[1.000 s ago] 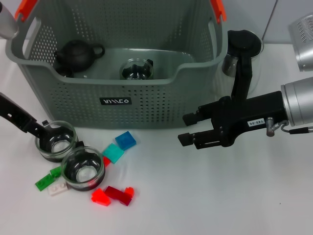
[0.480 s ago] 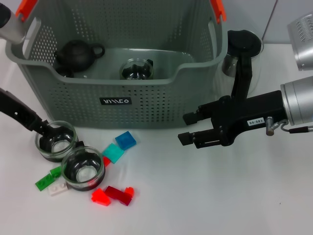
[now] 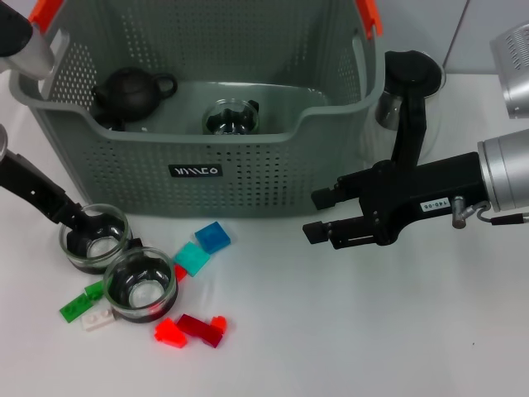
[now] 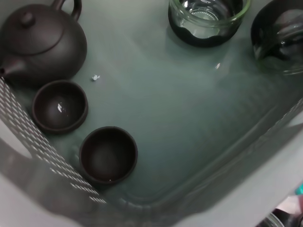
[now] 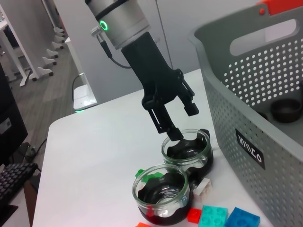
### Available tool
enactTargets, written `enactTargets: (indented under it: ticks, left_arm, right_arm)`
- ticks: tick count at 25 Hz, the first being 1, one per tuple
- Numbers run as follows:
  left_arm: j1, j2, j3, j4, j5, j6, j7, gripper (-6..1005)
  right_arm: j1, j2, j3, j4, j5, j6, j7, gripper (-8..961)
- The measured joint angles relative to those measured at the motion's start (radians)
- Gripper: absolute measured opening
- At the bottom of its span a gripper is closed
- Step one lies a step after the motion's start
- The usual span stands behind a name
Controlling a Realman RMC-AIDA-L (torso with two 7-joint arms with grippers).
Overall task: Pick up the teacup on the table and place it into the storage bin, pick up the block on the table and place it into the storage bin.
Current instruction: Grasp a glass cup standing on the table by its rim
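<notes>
1. White tabletop (image 3: 347,331) is seen across the whole foreground, bare on the robot's right side.
2. Nearest on the left, a scatter of blocks is laid out: a red block (image 3: 169,332), a dark red block (image 3: 201,328), a white block (image 3: 97,319) and a green block (image 3: 77,308).
3. Just behind these, a glass teacup (image 3: 140,286) is stood upright, with a second glass teacup (image 3: 94,238) touching it on the far left side.
4. A teal block (image 3: 192,259) and a blue block (image 3: 214,237) are placed beside the cups, near the bin's front wall.
5. The left gripper (image 5: 177,124) is held at the rim of the farther teacup, its fingers spread apart with one fingertip (image 5: 174,134) dipped inside the rim; nothing is clamped.
6. The right gripper (image 3: 319,217) is held above the table on the right, just in front of the bin's corner, its fingers parted and empty.
7. The storage bin (image 3: 248,178) is stood behind the cups and blocks.
8. Inside it, a dark teapot (image 4: 42,42), two small dark cups (image 4: 60,105) (image 4: 108,153) and a glass cup (image 4: 206,19) are seen on its floor.
9. A glass pitcher with a black lid (image 3: 411,87) is stood to the right of the bin, farthest back.
</notes>
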Motion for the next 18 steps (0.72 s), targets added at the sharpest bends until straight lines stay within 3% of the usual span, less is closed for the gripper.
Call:
enactTargets:
  ticks: [18]
  left_arm:
    - [0.008,0.002,0.059,-0.101,0.000,-0.100,-0.005,795]
  right_arm:
    - [0.002,0.000,0.000,-0.001,-0.002,0.007,0.005,610]
